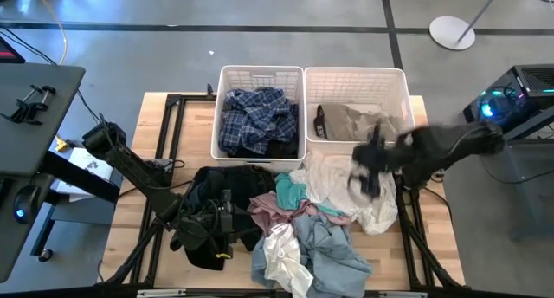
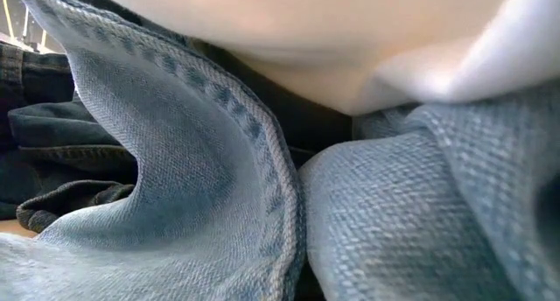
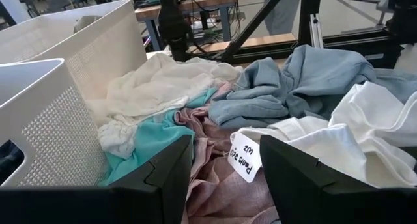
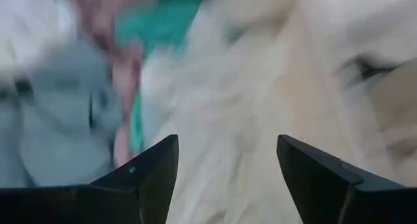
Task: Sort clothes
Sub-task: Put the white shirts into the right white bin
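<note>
The clothes lie in a pile on the table's near half: a black garment (image 1: 212,190), a pink one (image 1: 270,213), a teal one (image 1: 290,192), a cream-white one (image 1: 333,181), pale blue denim (image 1: 333,250) and a white piece (image 1: 281,259). A navy plaid garment (image 1: 255,120) lies in the left basket and a khaki one (image 1: 351,123) in the right basket. My left gripper (image 1: 232,216) is open, well above the black garment, facing the pink garment (image 3: 215,185). My right gripper (image 1: 368,178) is open above the cream-white garment (image 4: 247,100).
Two white slatted baskets (image 1: 223,116) (image 1: 400,94) stand side by side at the table's far edge. A white tag (image 3: 246,157) lies at the edge of the white piece. Denim (image 2: 175,161) fills the low view. Black frame rails (image 1: 160,159) run along the table's left and right sides.
</note>
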Controlling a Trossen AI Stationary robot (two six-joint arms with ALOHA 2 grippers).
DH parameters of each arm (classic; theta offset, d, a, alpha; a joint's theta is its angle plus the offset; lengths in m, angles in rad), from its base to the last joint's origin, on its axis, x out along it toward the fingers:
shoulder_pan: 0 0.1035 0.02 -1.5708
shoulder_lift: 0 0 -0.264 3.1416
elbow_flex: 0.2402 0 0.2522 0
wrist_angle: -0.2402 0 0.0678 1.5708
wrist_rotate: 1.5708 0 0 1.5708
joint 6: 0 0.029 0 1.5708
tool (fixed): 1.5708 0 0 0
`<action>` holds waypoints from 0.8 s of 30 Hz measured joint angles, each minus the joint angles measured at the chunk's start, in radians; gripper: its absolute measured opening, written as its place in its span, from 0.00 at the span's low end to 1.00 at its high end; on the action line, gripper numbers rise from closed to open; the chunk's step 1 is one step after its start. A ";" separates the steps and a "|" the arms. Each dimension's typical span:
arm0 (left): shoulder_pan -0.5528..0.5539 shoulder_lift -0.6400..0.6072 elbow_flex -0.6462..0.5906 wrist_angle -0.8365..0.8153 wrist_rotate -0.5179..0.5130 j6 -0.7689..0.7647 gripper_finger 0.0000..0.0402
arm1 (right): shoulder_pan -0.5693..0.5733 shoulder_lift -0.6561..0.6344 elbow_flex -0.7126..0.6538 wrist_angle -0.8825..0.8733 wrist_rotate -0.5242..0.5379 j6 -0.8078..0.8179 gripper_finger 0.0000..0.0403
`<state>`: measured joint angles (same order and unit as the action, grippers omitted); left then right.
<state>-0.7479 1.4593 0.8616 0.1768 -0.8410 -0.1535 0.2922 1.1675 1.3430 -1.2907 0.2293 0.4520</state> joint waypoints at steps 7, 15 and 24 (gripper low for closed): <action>0.000 0.000 0.000 0.000 0.000 0.017 0.43 | 0.140 0.070 -0.372 0.255 0.093 0.183 0.61; 0.002 0.000 0.000 0.000 0.000 0.024 0.43 | 0.016 0.193 -0.627 0.458 -0.021 0.195 0.49; 0.002 0.000 0.001 0.004 0.000 0.011 0.43 | -0.001 0.231 -0.684 0.650 -0.067 0.104 0.06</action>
<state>-0.7456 1.4593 0.8623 0.1809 -0.8410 -0.1429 0.2909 1.3987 0.6585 -0.6408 0.1625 0.5562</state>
